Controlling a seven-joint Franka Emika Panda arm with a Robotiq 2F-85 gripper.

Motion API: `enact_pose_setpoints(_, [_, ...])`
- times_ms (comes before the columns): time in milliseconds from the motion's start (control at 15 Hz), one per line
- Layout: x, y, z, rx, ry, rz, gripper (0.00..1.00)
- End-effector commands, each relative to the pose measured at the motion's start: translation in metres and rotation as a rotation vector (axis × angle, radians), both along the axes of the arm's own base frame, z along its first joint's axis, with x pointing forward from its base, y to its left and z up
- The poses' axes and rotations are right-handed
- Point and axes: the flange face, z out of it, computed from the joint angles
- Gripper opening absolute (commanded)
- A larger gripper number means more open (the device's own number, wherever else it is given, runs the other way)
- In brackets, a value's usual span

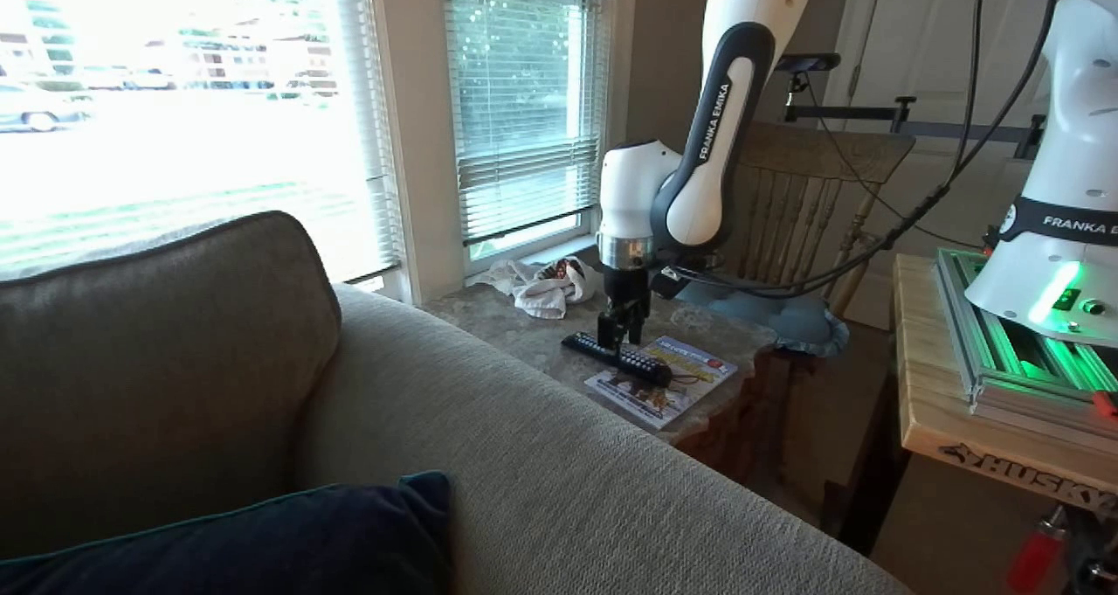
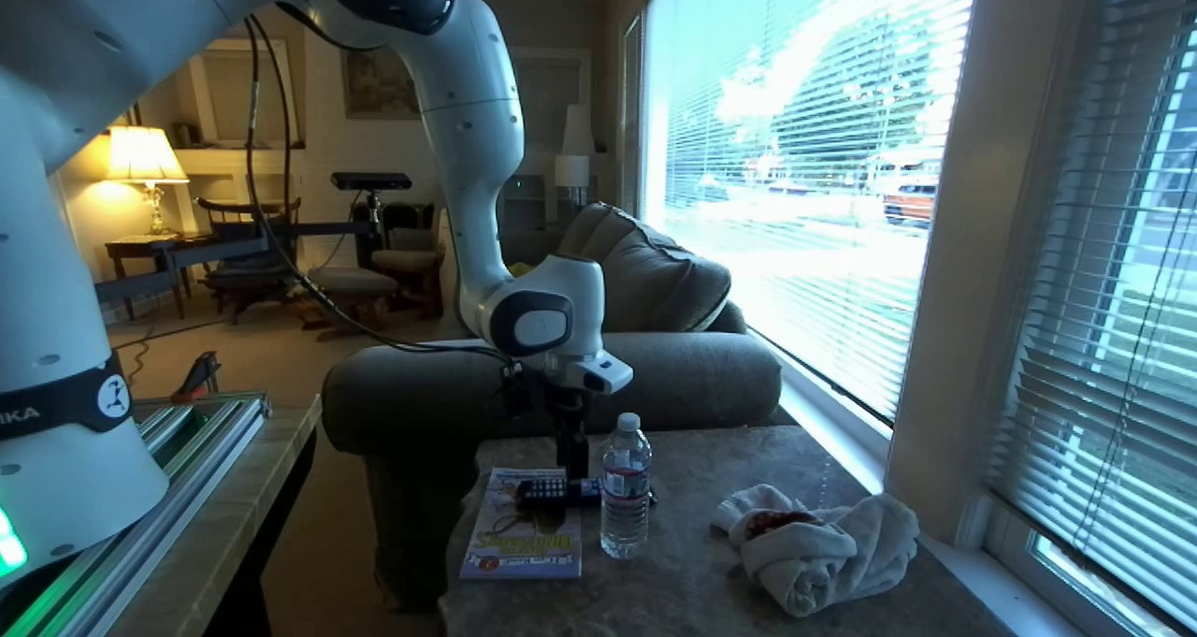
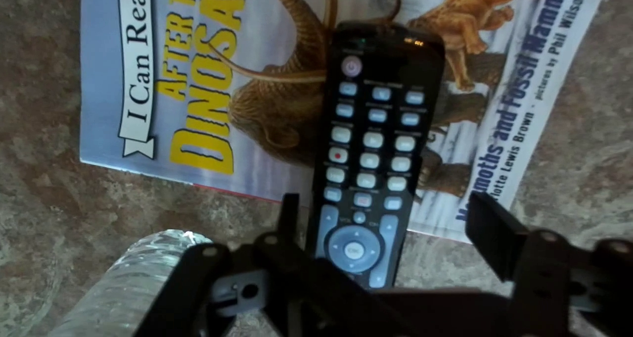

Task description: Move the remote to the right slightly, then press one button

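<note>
The black remote (image 3: 376, 129) lies partly on the colourful book (image 3: 207, 104) and partly on the stone-look table, its buttons facing up. In both exterior views the remote (image 1: 645, 367) (image 2: 542, 494) is under and beside my gripper (image 1: 621, 337) (image 2: 573, 464). In the wrist view my gripper (image 3: 388, 211) is open, with one finger close to the remote's left edge and the other well off its right edge. The remote's lower end is hidden behind the gripper. I cannot tell whether the left finger touches it.
A clear water bottle (image 2: 625, 506) stands close by the remote and gripper; it also shows in the wrist view (image 3: 133, 277). A white cloth (image 2: 814, 553) lies by the window. The sofa arm (image 1: 524, 411) borders the table (image 2: 692, 459). A chair (image 1: 786, 176) stands behind.
</note>
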Motion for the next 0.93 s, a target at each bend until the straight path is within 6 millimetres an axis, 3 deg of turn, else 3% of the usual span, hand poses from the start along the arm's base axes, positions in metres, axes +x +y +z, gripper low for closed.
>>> enact_pose_setpoints(0, [-0.005,0.007,0.014,0.002,-0.017,0.002,0.56])
enact_pose_setpoints(533, [0.004,0.007,0.025,-0.008,-0.05,0.003,0.0])
enact_pose_setpoints(867, [0.011,0.006,0.024,-0.014,-0.068,0.002,0.0])
